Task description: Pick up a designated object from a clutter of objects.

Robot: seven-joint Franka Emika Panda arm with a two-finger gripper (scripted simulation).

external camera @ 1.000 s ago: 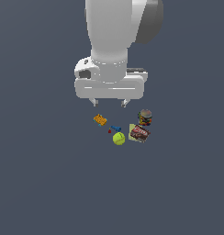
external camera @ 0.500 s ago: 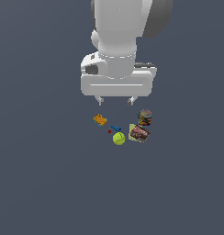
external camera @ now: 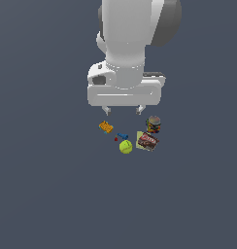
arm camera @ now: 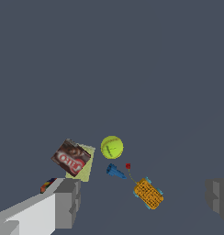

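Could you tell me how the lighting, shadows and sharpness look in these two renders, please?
Exterior view: flat, even light, no cast shadows visible under the tennis ball or the can; small items look soft and coarse. Wrist view: equally shadowless floor, mild shading on the gripper fingers, and the box label is blurred.

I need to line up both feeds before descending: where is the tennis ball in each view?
Exterior view: the tennis ball lies at the near edge of the clutter, below the open hand.
Wrist view: the ball sits ahead of the fingers.
Shared landmark: the flat red-brown box lies beside the ball in both.
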